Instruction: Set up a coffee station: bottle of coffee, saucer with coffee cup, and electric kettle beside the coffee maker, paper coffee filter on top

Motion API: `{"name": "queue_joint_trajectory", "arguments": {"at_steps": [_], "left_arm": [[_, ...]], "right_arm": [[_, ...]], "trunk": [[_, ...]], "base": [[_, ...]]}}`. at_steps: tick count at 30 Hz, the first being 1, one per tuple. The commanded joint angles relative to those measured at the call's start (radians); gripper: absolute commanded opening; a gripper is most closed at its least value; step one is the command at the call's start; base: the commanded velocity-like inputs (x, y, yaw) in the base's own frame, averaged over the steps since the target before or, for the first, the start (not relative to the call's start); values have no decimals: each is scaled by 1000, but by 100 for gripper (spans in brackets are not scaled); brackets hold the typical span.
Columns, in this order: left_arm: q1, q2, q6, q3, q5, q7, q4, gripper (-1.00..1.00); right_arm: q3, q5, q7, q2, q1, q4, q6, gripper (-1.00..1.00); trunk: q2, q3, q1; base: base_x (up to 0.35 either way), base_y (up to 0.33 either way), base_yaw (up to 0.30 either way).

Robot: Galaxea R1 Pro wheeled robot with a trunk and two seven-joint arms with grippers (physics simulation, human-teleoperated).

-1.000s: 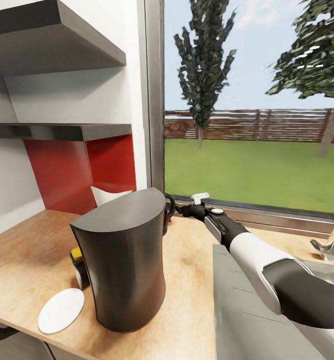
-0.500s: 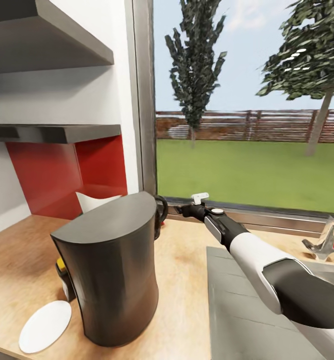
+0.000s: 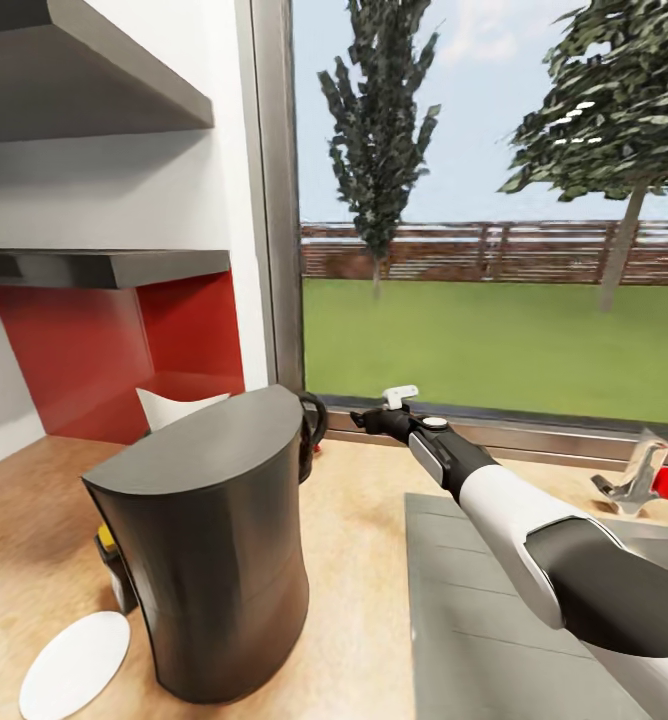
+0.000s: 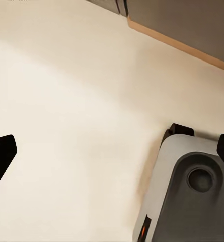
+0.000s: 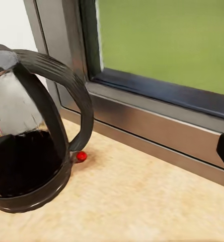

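The right gripper [image 3: 369, 420] is stretched out over the wooden countertop [image 3: 364, 560], close to the window sill [image 3: 534, 437]. Just in front of it stands the coffee maker's glass pot, and its curved black handle [image 5: 66, 85] points toward the hand. The pot sits in the far side of the big dark coffee maker [image 3: 209, 540], so from the head camera only the handle peeks out. The hand holds nothing. One dark fingertip shows at the edge of the wrist picture, so it looks open (how wide, I cannot tell).

I think the job now is to find the kettle. To grab it well, the hand should go straight to its handle with one finger on each side. Then it should close gently and lift slowly, so the kettle does not bump the coffee maker.

On the near side of the coffee maker lies a round white saucer [image 3: 74, 665]. A white paper coffee filter [image 3: 169, 408] stands beyond it. The left gripper [image 4: 112, 156] hangs low over the pale floor with its fingers spread wide, holding nothing.
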Motion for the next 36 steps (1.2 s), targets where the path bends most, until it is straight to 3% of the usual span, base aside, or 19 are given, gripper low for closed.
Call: {"name": "queue_joint_trajectory", "arguments": {"at_steps": [1, 17, 36], "left_arm": [[-1, 0, -3, 7, 0, -1, 1, 100], [-1, 1, -3, 7, 0, -1, 1, 100], [-1, 2, -3, 7, 0, -1, 1, 100]], "right_arm": [[5, -10, 0, 0, -1, -1, 5, 100], [5, -10, 2, 0, -1, 1, 5, 100], [6, -10, 2, 0, -1, 0, 5, 100]], "trunk": [[-1, -2, 0], [-1, -2, 0], [-1, -2, 0]], "base": [[0, 169, -2], [23, 50, -116], [6, 5, -4]]}}
